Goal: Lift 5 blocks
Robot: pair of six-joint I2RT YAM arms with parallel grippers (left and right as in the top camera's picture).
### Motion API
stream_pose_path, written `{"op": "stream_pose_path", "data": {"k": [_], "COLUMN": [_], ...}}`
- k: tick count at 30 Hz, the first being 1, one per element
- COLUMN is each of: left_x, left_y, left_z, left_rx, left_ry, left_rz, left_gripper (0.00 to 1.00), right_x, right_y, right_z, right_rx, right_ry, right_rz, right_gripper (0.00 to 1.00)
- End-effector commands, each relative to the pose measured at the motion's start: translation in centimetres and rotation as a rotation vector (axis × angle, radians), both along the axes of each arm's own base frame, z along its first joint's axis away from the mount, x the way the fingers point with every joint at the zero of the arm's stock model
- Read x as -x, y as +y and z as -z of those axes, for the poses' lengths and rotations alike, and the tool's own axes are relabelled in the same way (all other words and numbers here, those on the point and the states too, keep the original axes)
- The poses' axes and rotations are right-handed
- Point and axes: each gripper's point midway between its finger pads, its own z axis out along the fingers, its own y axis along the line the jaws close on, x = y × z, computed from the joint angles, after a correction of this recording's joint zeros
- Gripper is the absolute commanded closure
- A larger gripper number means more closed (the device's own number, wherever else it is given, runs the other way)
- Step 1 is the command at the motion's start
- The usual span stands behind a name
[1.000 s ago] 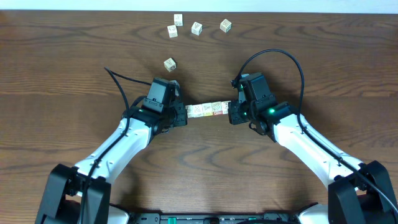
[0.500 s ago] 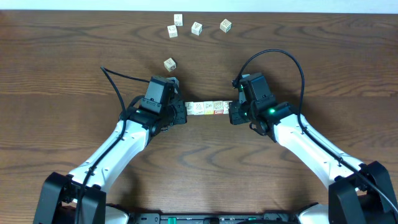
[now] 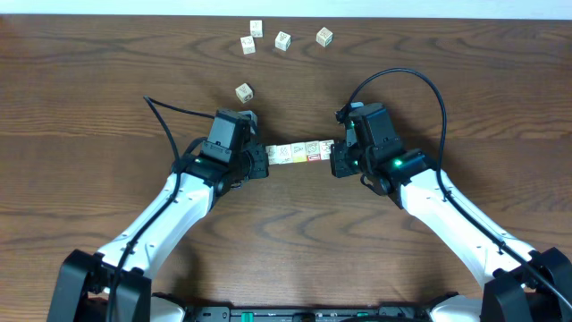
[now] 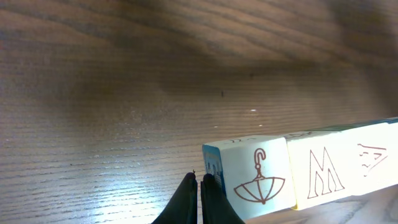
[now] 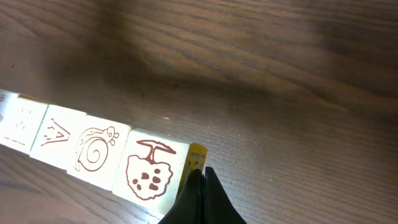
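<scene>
Several cream blocks [image 3: 299, 153] form one straight row pinched end to end between my two grippers. My left gripper [image 3: 266, 159] is shut, and its tips [image 4: 199, 180] press the blue end face of the umbrella block [image 4: 255, 177], next to the M block [image 4: 323, 171]. My right gripper [image 3: 333, 160] is shut too. Its tips [image 5: 200, 174] push on the yellow end face of the spotted-tree block [image 5: 151, 173], beside the snail block [image 5: 96, 152]. Nothing sits between either pair of jaws. The row appears to hang well above the wood, with its shadow below.
Loose blocks lie at the far edge of the brown table [image 3: 107, 98]: three close together [image 3: 256, 28] [image 3: 248, 43] [image 3: 282, 40], one further right [image 3: 324, 37] and one nearer [image 3: 243, 92]. Black cables arc over both arms.
The row has crept slightly toward the far side and its right end sits a little higher in the overhead view. Both arms shifted with it, jaws still shut.
</scene>
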Motion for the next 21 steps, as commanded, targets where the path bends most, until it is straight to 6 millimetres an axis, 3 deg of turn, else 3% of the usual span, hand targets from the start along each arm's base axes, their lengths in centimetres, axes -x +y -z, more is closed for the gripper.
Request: {"op": "stream_pose_path", "data": {"k": [1,21], "left_x": [0.68,0.72], "left_y": [-5.95,-5.93], "left_z": [-7.09,-7.49], "left_rx": [0.249,0.252], "left_ry": [-0.094,-0.103], "left_rz": [0.198,0.199], "left_gripper": [0.93,0.93], "right_x": [4.77,4.93], "right_y": [7.31,7.22], "right_z": [-2.12,-3.10], "right_rx": [-0.237,-0.246], "right_ry": [0.087,0.068], "right_rz": [-0.285,-0.288], "right_gripper": [0.99,0.99]}}
